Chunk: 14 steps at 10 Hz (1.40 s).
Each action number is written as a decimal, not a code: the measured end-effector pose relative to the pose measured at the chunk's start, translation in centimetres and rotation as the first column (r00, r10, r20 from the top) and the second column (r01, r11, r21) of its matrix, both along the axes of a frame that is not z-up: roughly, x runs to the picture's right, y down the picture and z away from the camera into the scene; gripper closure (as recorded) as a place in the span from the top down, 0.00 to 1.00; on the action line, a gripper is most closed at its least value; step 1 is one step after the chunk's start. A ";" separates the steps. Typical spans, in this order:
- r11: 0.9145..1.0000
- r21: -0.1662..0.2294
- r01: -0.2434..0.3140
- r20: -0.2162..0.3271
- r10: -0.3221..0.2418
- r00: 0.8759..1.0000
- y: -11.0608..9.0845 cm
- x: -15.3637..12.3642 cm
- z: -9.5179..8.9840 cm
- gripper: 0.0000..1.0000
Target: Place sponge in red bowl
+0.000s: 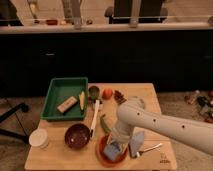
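The end effector (118, 143) is held low over the red bowl (100, 154) on the desk (55, 158). A bluish sponge (114, 151) is seen inside the red bowl. Whether it is grasped or released cannot be told. Placement is judged nearly done, with only withdrawal left.

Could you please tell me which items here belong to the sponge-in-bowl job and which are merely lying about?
Part of the job:
sponge
red bowl
gripper, low over the red bowl

Just lying about:
green tray
maroon bowl
white cup
orange
white utensil
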<state>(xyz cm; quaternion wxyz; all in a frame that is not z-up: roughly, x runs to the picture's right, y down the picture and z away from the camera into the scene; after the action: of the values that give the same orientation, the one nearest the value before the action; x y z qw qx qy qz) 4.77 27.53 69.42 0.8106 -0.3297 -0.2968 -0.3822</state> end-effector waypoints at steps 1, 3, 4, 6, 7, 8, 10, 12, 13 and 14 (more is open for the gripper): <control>1.000 -0.002 -0.006 0.023 0.006 1.000 -0.2 -0.4 -0.3 0.02; 1.000 -0.011 -0.016 0.057 0.017 0.998 -0.4 -1.1 -0.6 0.02; 1.000 -0.016 -0.019 0.069 0.020 0.997 -0.5 -1.3 -0.6 0.02; 0.999 -0.033 -0.022 0.087 0.025 0.996 -0.4 -1.7 -0.7 0.06; 0.999 -0.041 -0.025 0.091 0.028 0.995 -0.3 -1.8 -0.7 0.15; 0.998 -0.051 -0.028 0.093 0.032 0.995 -0.2 -1.6 -0.5 0.27; 0.997 -0.061 -0.038 0.093 0.044 0.995 -0.1 -1.3 -0.4 0.43; 0.996 -0.073 -0.052 0.093 0.059 0.994 0.0 -1.0 -0.2 0.65; 0.995 -0.077 -0.058 0.093 0.065 0.994 0.0 -0.8 -0.1 0.75; 0.995 -0.081 -0.062 0.092 0.069 0.993 0.0 -0.6 0.0 0.79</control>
<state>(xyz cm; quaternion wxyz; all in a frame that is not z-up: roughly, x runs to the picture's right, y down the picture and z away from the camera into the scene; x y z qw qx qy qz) 4.18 27.58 69.38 0.7942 -0.3327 -0.3604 -0.3587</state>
